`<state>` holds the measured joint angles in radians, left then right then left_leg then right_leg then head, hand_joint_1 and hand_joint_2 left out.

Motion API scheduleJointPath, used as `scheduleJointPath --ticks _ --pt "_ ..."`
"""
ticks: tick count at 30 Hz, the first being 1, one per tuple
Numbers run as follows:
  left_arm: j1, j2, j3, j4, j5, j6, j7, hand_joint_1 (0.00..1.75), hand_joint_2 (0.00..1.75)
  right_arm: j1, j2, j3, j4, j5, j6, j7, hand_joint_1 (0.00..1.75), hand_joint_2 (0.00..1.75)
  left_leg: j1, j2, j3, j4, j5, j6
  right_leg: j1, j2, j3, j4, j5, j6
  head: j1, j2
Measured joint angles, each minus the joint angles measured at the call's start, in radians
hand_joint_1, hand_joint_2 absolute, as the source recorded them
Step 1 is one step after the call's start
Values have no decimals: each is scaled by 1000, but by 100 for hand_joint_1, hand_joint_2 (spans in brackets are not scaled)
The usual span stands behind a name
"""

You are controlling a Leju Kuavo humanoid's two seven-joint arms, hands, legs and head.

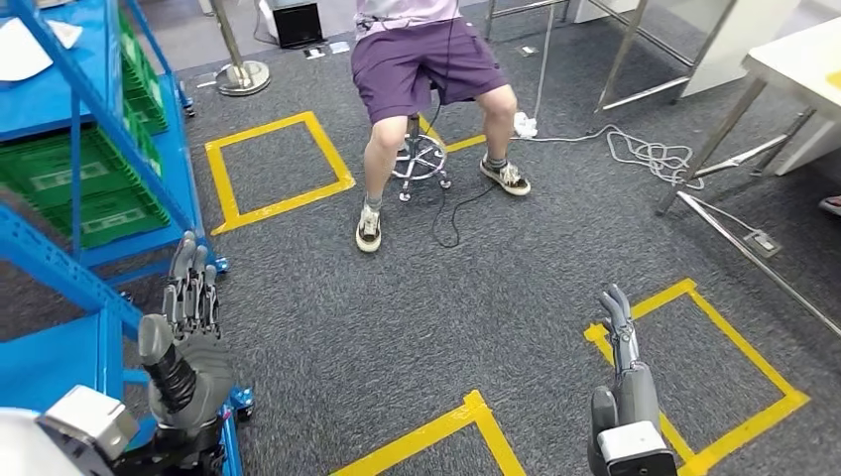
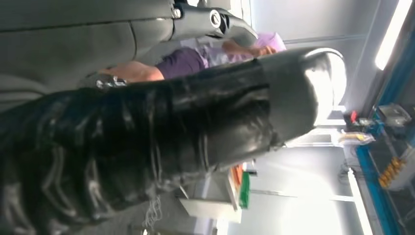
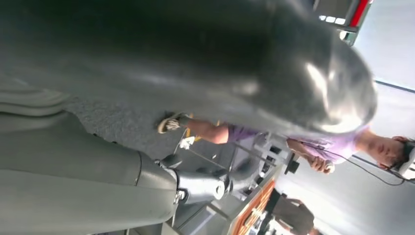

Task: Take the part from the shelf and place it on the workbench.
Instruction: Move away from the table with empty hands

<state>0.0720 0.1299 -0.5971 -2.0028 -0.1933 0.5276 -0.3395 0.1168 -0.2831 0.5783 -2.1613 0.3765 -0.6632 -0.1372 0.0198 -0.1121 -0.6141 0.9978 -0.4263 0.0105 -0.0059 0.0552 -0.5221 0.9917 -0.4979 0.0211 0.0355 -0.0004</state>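
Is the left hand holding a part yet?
No, in the head view the left hand is held up beside the blue shelf with nothing in it.

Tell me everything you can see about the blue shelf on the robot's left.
The blue shelf is a painted metal rack with slanted frame bars and flat tiers. Green plastic crates sit on its lower tier, and white paper lies on an upper one. It stands on grey carpet beside a yellow taped square. The left hand hovers next to it, holding nothing.

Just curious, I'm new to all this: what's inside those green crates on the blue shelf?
The green crates on the blue shelf show only ribbed walls and pale labels. Shelf beams cover parts of them, so any contents cannot be seen.
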Motion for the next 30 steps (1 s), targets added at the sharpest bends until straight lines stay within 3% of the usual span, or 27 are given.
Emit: scheduleJointPath --ticks 1,3,5,7,8,9,11,13,14,16,18,20,21,23,24,25,27,29,30 --pt "1 0 0 -2 -3 -3 3 0 0 -1 0 0 0 -1 0 -2 0 0 2 -1 -6 0 2 -6 -1 -10 3 -5 5 -5 0 0" --pt "-1 0 1 -5 -9 -8 8 0 0 -4 2 0 0 -3 1 -8 0 0 -1 36 -29 36 -22 -14 -3 -32 6 -18 16 -16 -11 0" --pt "-4 1 1 -6 -12 -9 11 0 0 -4 4 0 0 -4 2 -12 0 0 -4 87 -81 148 -82 -18 -1 -54 6 -22 19 -23 -25 0" --pt "-4 1 1 -6 -12 -10 13 0 0 -3 6 0 0 -2 2 -13 0 0 -3 101 -129 262 -123 -21 1 -77 2 -19 19 -24 -34 0" --pt "-3 1 1 -6 -12 -11 13 0 0 -3 6 1 0 -1 2 -14 0 0 -3 103 -132 276 -121 -22 2 -89 0 -17 19 -24 -37 0" --pt "-3 1 1 -5 -12 -11 13 0 0 -4 7 1 0 1 2 -14 0 0 -3 107 -115 251 -103 -21 2 -100 0 -16 18 -24 -41 0" --pt "-3 1 2 -5 -13 -12 13 0 0 -4 9 2 0 3 1 -16 0 0 -6 138 -35 119 -56 -16 3 -120 1 -13 15 -20 -47 0" --pt "-3 2 2 -6 -14 -13 13 0 0 -3 10 3 0 5 1 -19 0 0 -13 169 27 17 -37 -5 8 -134 -1 -7 11 -11 -52 0" --pt "-3 2 2 -6 -14 -13 13 0 0 -3 10 3 0 6 0 -21 0 0 -17 174 36 1 -39 0 11 -142 -2 -5 10 -6 -51 0" --pt "-1 2 2 -8 -15 -13 14 0 0 -3 11 4 -1 7 0 -23 0 0 -18 155 34 -3 -33 10 11 -156 -5 -3 9 3 -48 0" --pt "-1 3 2 -10 -15 -13 14 0 0 -3 11 5 -2 9 0 -26 0 0 -14 135 32 -7 -26 21 6 -132 -21 31 -19 14 -42 0" --pt "-1 4 2 -11 -20 -11 13 0 0 -2 11 7 -5 16 -3 -32 0 0 -11 115 29 -9 -21 29 2 -86 -69 141 -80 22 -30 0" --pt "0 4 2 -12 -25 -9 11 0 0 0 11 8 -6 22 -5 -36 0 0 -11 104 26 -8 -19 31 1 -74 -100 212 -111 23 -24 0" --pt "6 7 2 -20 -35 1 -1 0 0 7 11 10 -13 40 -13 -40 0 0 -12 80 22 -6 -17 33 1 -66 -138 294 -130 23 -17 0" --pt "11 9 2 -31 -38 6 -8 0 0 10 11 11 -20 50 -17 -41 0 0 -12 68 21 -4 -16 32 0 -64 -132 281 -110 22 -14 0" --pt "16 13 2 -44 -39 11 -14 0 0 13 10 12 -29 61 -21 -41 0 0 -12 55 21 -3 -15 32 0 -57 -109 230 -75 18 -11 0" --pt "23 21 1 -75 -28 15 -21 0 0 16 9 16 -49 85 -26 -38 0 0 -12 32 18 1 -14 28 -2 -15 -51 95 -11 9 -6 0" --pt "27 32 0 -102 2 11 -26 0 0 22 7 24 -71 116 -28 -32 0 0 -11 12 8 4 -8 17 -2 14 -18 20 2 1 -4 0" --pt "32 38 0 -115 18 9 -29 0 0 24 6 29 -82 134 -28 -28 0 0 -10 2 2 4 -3 9 -1 11 -12 12 -1 -2 -4 0"
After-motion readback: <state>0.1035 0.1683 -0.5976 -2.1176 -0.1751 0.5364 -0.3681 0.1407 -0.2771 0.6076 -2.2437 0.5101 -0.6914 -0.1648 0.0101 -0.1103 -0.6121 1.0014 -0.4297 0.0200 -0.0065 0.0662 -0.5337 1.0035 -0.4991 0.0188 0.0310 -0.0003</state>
